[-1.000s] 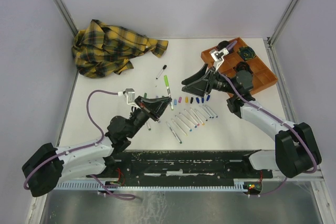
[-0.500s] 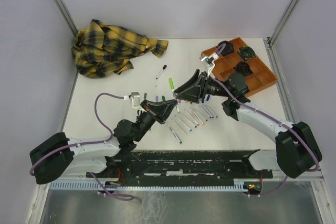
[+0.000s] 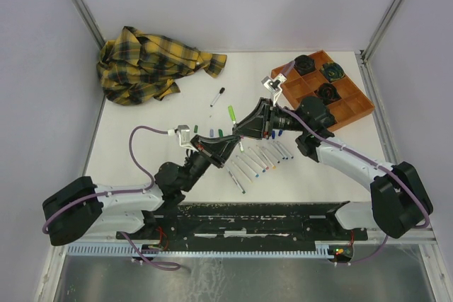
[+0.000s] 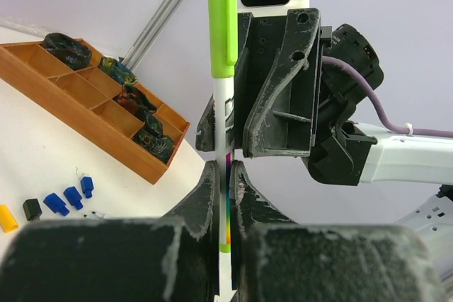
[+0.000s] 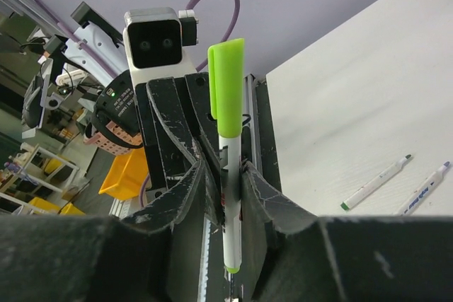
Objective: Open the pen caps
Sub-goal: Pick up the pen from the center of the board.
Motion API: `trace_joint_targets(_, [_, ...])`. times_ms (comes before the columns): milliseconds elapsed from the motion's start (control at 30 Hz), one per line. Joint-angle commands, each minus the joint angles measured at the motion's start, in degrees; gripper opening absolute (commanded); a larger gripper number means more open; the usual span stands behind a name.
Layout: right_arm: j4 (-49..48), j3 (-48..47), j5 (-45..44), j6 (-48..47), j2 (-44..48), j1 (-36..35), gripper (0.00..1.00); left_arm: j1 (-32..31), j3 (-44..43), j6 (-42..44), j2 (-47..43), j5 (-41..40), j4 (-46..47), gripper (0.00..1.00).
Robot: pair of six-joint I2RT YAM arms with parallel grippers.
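Observation:
A white pen with a lime-green cap [image 3: 231, 113] stands upright above the table's middle, between both arms. My left gripper [image 4: 225, 175] is shut on its barrel, and the green cap [image 4: 221, 26] sticks up above the jaws. My right gripper [image 5: 226, 175] has come in from the other side. Its fingers are closing around the same barrel just below the green cap [image 5: 226, 86]. Loose pen caps [image 3: 258, 134] in blue, pink, purple and black lie in a row on the table. Blue caps [image 4: 67, 198] show at the lower left of the left wrist view.
Several uncapped white pens [image 3: 255, 160] lie side by side below the caps. A black-capped pen [image 3: 217, 97] lies farther back. An orange tray [image 3: 347, 100] with dark round objects sits at the back right. A yellow plaid shirt [image 3: 152, 61] is bunched at the back left.
My right gripper has moved a little left to the pen and closed in on its barrel. My left arm has shifted the pen slightly right and forward.

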State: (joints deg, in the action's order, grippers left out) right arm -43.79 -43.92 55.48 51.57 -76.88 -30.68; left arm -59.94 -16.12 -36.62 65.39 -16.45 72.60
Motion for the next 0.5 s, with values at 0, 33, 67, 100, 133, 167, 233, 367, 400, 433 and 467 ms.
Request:
trace_joint_targets(0, [0.73, -3.05, 0.87, -2.25, -0.16, -0.60, 0.31, -0.44, -2.05, 0.94, 0.63, -0.88, 3.61, 0.03])
trace_joint_targets(33, [0.88, -3.09, 0.93, -2.53, -0.19, -0.68, 0.29, -0.44, -2.07, 0.94, 0.62, -0.79, 3.65, 0.03])
trace_joint_targets(67, [1.15, -3.29, 1.08, -2.75, -0.20, -0.68, 0.25, -0.53, -2.07, 0.94, 0.63, -0.64, 3.65, 0.03])
trace_joint_targets(100, [1.45, -3.42, 1.29, -3.03, -0.12, -0.70, 0.20, -0.50, -2.08, 0.94, 0.56, -0.46, 3.50, 0.03])
trace_joint_targets(133, [1.88, -3.61, 1.42, -3.41, -0.06, -0.62, 0.14, -0.46, -2.08, 0.98, 0.51, -0.31, 3.21, 0.03])
trace_joint_targets(167, [2.32, -3.82, 1.52, -3.79, 0.04, -0.69, 0.07, -0.44, -2.03, 1.25, 0.30, -0.03, 2.81, 0.03])
trace_joint_targets(233, [2.85, -4.06, 1.64, -4.21, 0.20, -0.67, 0.00, -0.49, -1.78, 2.19, -0.30, 1.25, 1.86, 0.06])
trace_joint_targets(367, [3.12, -4.19, 1.97, -4.71, 0.58, -0.60, 0.00, -0.49, -0.18, 3.61, -2.65, 3.31, 0.65, 0.45])
trace_joint_targets(400, [3.28, -4.31, 2.10, -4.84, 0.61, -0.51, 0.00, -0.49, 0.21, 3.92, -3.65, 3.57, -0.02, 0.51])
trace_joint_targets(433, [3.42, -4.41, 2.15, -5.00, 0.63, -0.52, 0.00, -0.47, 0.47, 4.31, -4.90, 3.69, -1.38, 0.57])
trace_joint_targets(467, [3.50, -4.42, 2.24, -5.08, 0.67, -0.51, 0.00, -0.38, 0.44, 4.58, -6.33, 3.58, -3.33, 0.61])
